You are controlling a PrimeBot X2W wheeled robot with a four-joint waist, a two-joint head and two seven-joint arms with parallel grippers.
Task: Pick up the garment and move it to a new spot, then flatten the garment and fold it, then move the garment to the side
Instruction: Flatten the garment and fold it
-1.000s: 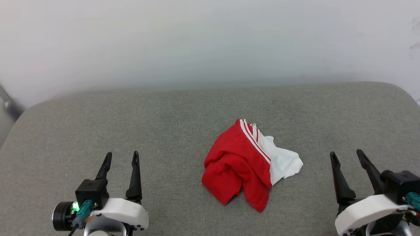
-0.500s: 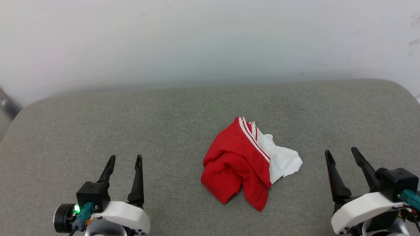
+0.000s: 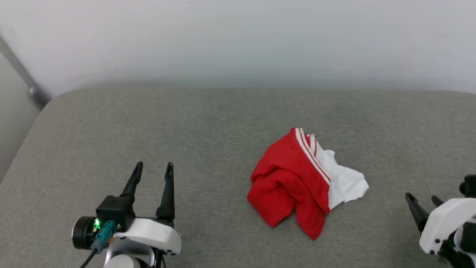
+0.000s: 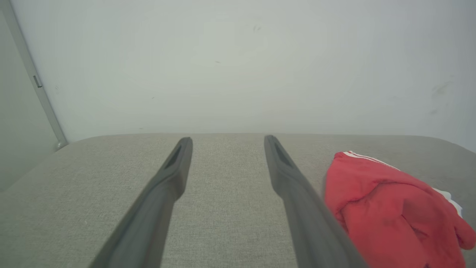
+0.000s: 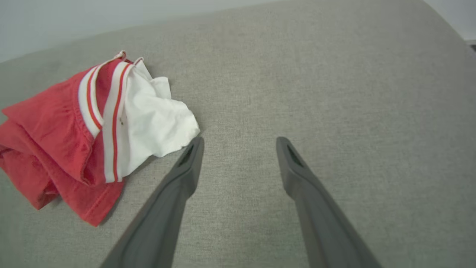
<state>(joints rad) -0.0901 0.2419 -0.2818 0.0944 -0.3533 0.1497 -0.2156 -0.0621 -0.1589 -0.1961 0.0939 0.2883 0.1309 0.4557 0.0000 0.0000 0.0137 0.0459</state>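
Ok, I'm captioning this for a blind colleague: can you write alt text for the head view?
A crumpled red garment with striped trim and a white sleeve lies on a grey padded surface. The open left hand sits at lower left, the open right hand at lower right, neither touching it.

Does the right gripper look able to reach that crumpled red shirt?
Probably yes: the right gripper is open, and just bare cushion separates it from the garment, whose white sleeve lies nearest.
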